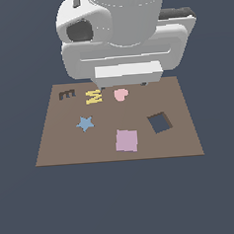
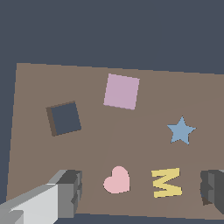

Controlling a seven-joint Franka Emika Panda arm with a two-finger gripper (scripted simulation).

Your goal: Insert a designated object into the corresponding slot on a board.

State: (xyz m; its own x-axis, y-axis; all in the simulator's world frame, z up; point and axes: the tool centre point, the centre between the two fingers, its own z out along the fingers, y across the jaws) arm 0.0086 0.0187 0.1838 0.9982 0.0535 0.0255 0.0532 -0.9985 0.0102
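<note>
The pale pink square tile [image 1: 126, 140] lies flat on the brown board [image 1: 61, 142], near its front edge. The slot [image 1: 160, 123], a dark, slightly rotated square hole, sits just to the exterior view's right of the tile, a small gap apart. In the wrist view the tile [image 2: 121, 91], slot [image 2: 65, 119] and board [image 2: 144, 109] all show. My gripper [image 2: 140, 188] is open and empty, its fingers [image 2: 70, 188] wide apart, over the heart and the yellow letter at the board's far edge, well away from the tile. In the exterior view the white arm [image 1: 118, 34] hides the gripper.
On the board lie a dark brown E [image 1: 66, 95], a yellow W [image 1: 94, 96], a small pink heart [image 1: 120, 94] and a blue star [image 1: 85, 123]. The wrist view shows the heart [image 2: 117, 180], the W [image 2: 167, 183] and the star [image 2: 181, 130]. Dark floor surrounds the board.
</note>
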